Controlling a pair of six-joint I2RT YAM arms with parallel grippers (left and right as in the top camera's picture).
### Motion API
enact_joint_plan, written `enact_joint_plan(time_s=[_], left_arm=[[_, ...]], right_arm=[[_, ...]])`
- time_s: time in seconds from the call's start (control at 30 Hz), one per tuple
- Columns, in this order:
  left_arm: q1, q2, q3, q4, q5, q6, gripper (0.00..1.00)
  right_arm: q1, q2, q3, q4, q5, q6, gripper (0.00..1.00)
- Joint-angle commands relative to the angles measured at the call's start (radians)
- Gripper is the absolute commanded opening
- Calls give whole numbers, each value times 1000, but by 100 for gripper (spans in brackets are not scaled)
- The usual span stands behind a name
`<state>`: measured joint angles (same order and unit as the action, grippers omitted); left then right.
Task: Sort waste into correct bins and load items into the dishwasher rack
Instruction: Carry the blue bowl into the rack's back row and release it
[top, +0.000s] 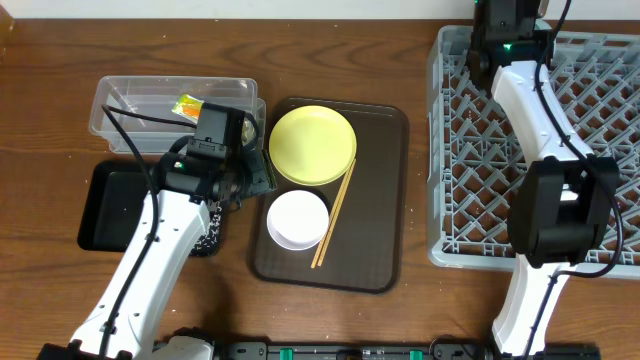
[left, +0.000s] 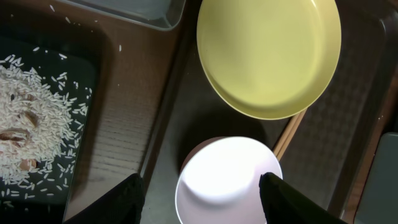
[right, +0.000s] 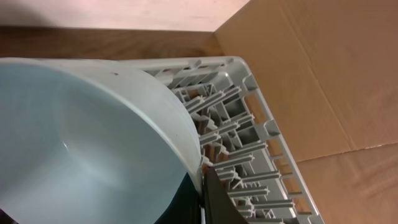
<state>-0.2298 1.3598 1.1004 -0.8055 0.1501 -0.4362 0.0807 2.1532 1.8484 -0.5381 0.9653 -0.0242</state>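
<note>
Wooden chopsticks (top: 335, 210) lie as a pair on the dark brown serving tray (top: 385, 200). Their long axis slants from far right, at the rim of the yellow plate (top: 312, 145), to near left, just beside the white bowl (top: 297, 219). Plate and bowl both sit upright on that tray, the plate farther back.

The left hand (left: 200, 180) hangs over the left edge of the serving tray with its fingers (left: 127, 199) part open and gripping nothing. To its left, the black tray (top: 105, 215) holds a heap of rice (left: 31, 130), with stray grains on the desk (top: 60, 50). Behind it, the clear tub (top: 130, 95) holds the green-and-orange snack wrapper (top: 188, 103).

The right hand (right: 205, 186) is at the far edge of the grey dishwasher rack (top: 470, 200). It pinches the rim of the light blue bowl (right: 93, 137), which stands on its edge with its hollow facing the wrist camera.
</note>
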Motion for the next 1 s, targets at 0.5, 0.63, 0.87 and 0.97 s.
enact_joint_plan(time_s=[0.5, 0.63, 0.87, 0.97], left_arm=[[2, -1, 14, -6, -12, 13, 62], [2, -1, 14, -6, -12, 13, 62], [2, -1, 14, -5, -12, 13, 62], [2, -1, 14, -6, -12, 13, 62]], right_arm=[[-4, 13, -12, -97, 34, 125, 1], [2, 13, -12, -83, 85, 92, 1], [17, 14, -12, -90, 89, 91, 1], [19, 21, -12, -92, 89, 91, 1]])
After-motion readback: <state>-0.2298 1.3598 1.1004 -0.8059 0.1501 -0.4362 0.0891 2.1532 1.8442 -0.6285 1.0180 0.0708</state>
